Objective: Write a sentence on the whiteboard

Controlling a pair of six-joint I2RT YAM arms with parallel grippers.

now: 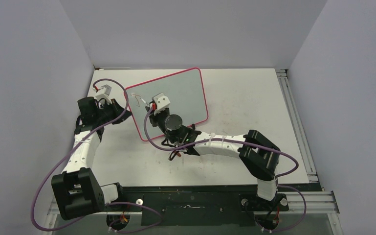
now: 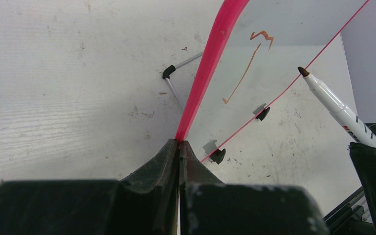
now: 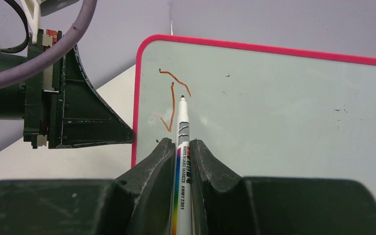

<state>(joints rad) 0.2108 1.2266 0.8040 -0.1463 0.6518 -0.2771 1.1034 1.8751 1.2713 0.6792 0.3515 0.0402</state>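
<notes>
While the whiteboard [image 1: 186, 93] stands, my left gripper [image 2: 179, 144]: pinching its frame [image 2: 209, 56].
My right gripper [image 3: 181, 144]: clamping a marker [image 3: 182, 122] (tip beside the sentence [image 3: 172, 103], barely started).

The board [image 1: 186, 93] sits on the far left part of the table [image 1: 254, 98], turned askew to its edges. It's a pale grey-white rectangle with rounded corners and a thin pink-red frame. It isn't lying flat: it's tipped up on one long edge, face leaning back, and two small black feet show along that low edge in the left wrist view. And the sentence [image 3: 172, 105]? Barely there: a few thin reddish-brown strokes up in the board's top left corner, a wavy bar over a long hooked downstroke, like a capital J. The rest of the face is bare apart from small dark specks.
</notes>
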